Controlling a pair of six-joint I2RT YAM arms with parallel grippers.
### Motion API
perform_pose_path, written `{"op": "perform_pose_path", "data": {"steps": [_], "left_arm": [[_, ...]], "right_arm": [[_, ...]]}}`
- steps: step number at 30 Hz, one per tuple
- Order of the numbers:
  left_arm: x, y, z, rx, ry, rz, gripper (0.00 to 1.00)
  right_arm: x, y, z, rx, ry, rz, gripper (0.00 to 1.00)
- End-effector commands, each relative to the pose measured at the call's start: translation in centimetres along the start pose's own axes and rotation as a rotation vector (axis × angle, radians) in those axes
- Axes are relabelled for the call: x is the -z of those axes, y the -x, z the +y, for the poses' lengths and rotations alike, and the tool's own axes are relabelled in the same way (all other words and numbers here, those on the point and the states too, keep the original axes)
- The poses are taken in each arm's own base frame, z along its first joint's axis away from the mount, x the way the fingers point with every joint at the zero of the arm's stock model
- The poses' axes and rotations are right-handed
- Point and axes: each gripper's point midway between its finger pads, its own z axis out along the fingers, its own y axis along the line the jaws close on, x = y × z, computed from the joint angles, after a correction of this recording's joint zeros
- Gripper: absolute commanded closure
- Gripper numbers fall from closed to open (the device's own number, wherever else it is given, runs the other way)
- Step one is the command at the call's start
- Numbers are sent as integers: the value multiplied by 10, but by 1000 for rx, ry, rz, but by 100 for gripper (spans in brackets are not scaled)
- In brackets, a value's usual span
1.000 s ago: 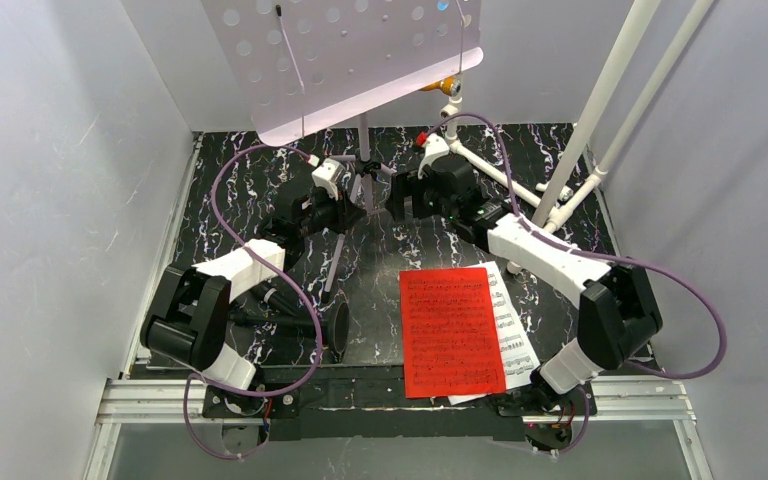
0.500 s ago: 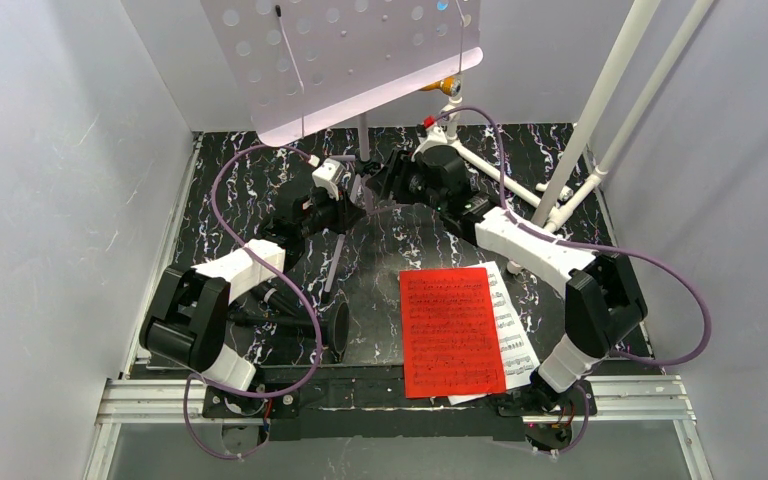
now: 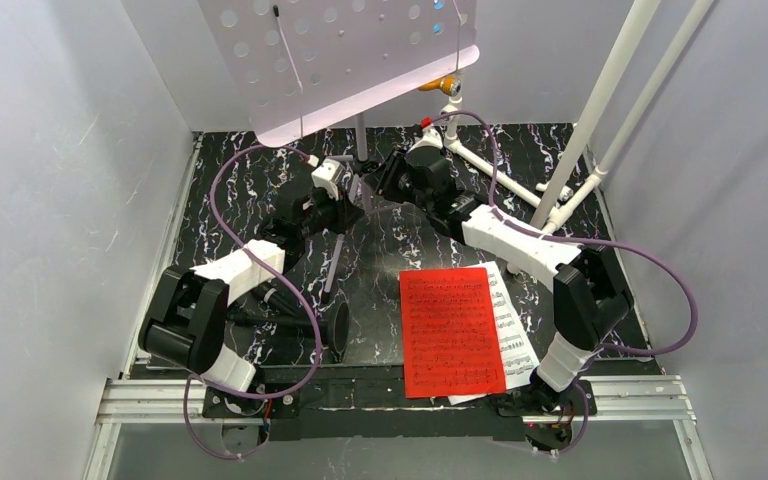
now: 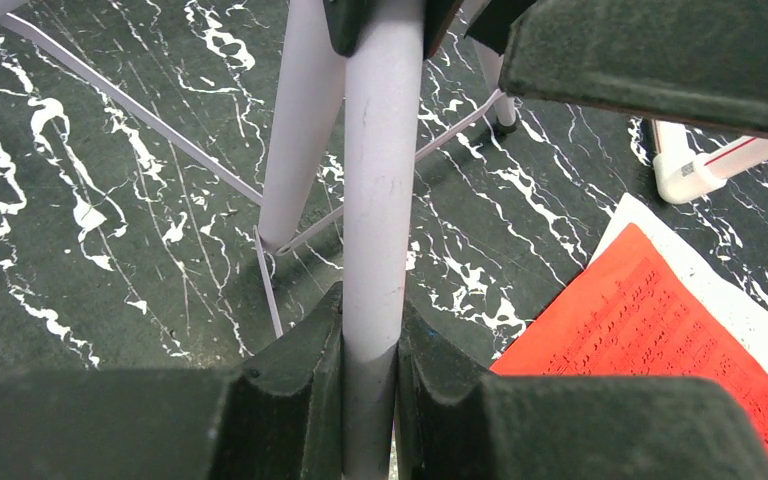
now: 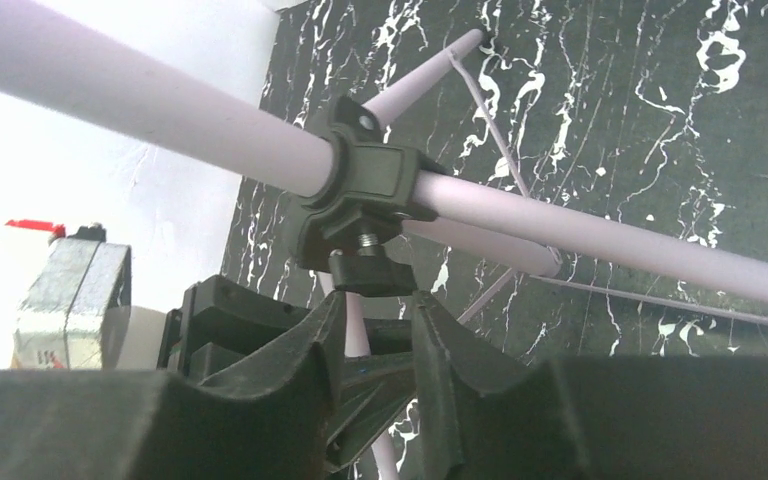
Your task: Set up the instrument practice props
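The right arm has swung in from the right toward the centre pole, and its jaws have narrowed. The left arm has not moved.

The lilac music stand (image 3: pixel 340 50) stands upright on its tripod at the back centre of the black marbled table (image 3: pixel 220 200), with its perforated desk tilted overhead. The left gripper (image 3: pixel 345 205) is clenched on one of the stand's tripod legs. The right gripper (image 5: pixel 372 320) has a finger on either side of the small black knob (image 5: pixel 370 272) under the pole's black collar (image 5: pixel 360 190). The fingers are not yet pinching the knob.

The step looks like adjusting the collar. It would go best with the left arm holding the leg still while the right arm seats squarely on the knob and turns it about its own axis. A sideways push could tip the tripod.

Counted:
- One music stand.
- Two sheet-music pages, lying near the front right: a red page (image 3: pixel 452 330) on top of a white page (image 3: pixel 518 340).
- One black microphone stand (image 3: pixel 338 328), lying flat beside the left arm.
- One white pipe frame (image 3: pixel 600 110), at the back right.
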Motion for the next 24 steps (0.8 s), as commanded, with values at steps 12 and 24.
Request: {"op": "perform_pose_path", "data": {"steps": [12, 24], "left_arm": [[11, 6, 7, 74, 71, 13, 100], [10, 7, 4, 87, 62, 12, 100]], "right_arm": [[-6, 42, 19, -49, -10, -113, 51], [-19, 31, 21, -100, -3, -69, 75]]}}
